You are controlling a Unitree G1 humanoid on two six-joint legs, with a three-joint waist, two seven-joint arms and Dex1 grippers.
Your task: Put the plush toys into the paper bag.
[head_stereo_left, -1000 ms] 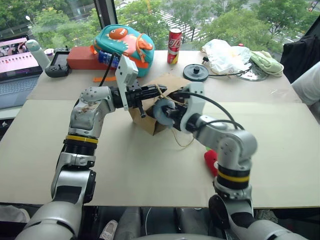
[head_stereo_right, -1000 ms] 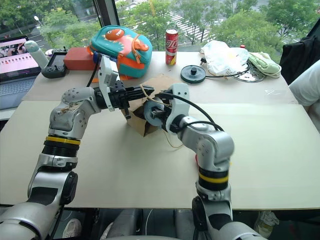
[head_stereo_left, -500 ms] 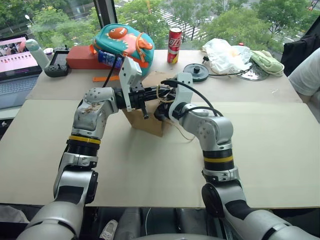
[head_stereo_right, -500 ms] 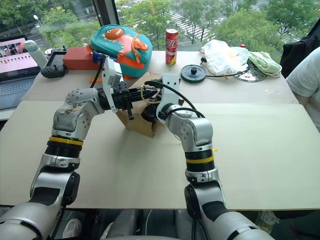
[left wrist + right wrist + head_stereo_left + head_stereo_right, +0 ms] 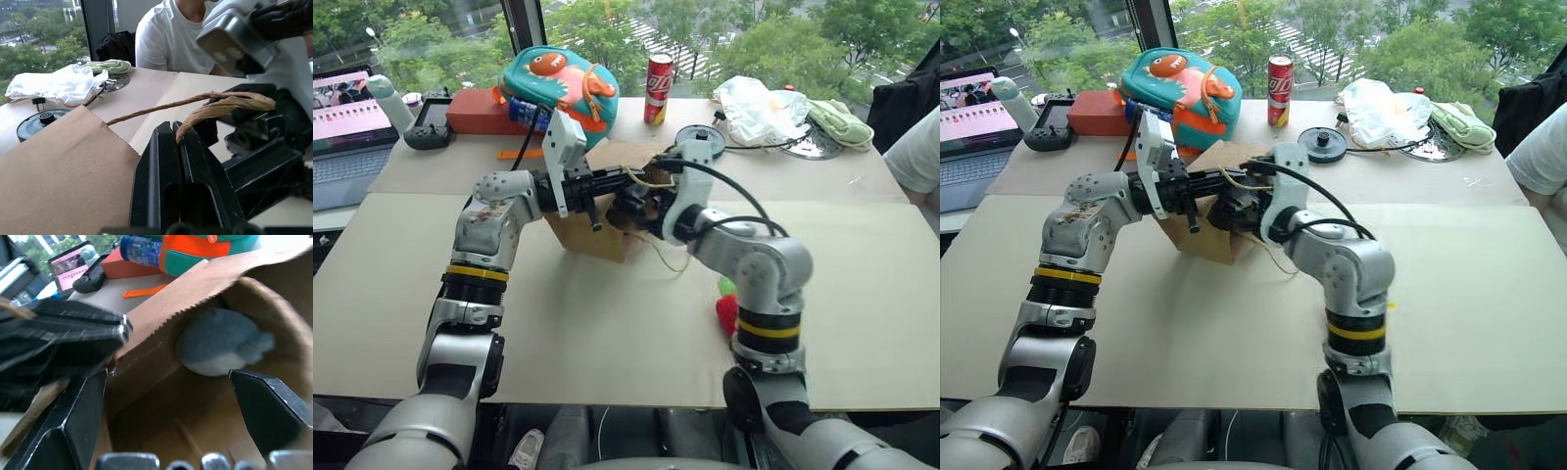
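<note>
The left gripper (image 5: 177, 147) has its fingers clamped on the paper bag's (image 5: 597, 230) cord handle (image 5: 215, 105), holding the mouth open. The grey-blue toy (image 5: 220, 345) lies inside, and the right gripper (image 5: 171, 396) is spread wide and empty at the opening. The red chili (image 5: 726, 313) waits on the worktop (image 5: 607, 333); I'd back out straight, without snagging the rim.

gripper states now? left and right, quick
Left end effector: shut on the paper bag's cord handle.
Right end effector: open, holding nothing, at the bag mouth; grey-blue plush toy lies inside.
</note>
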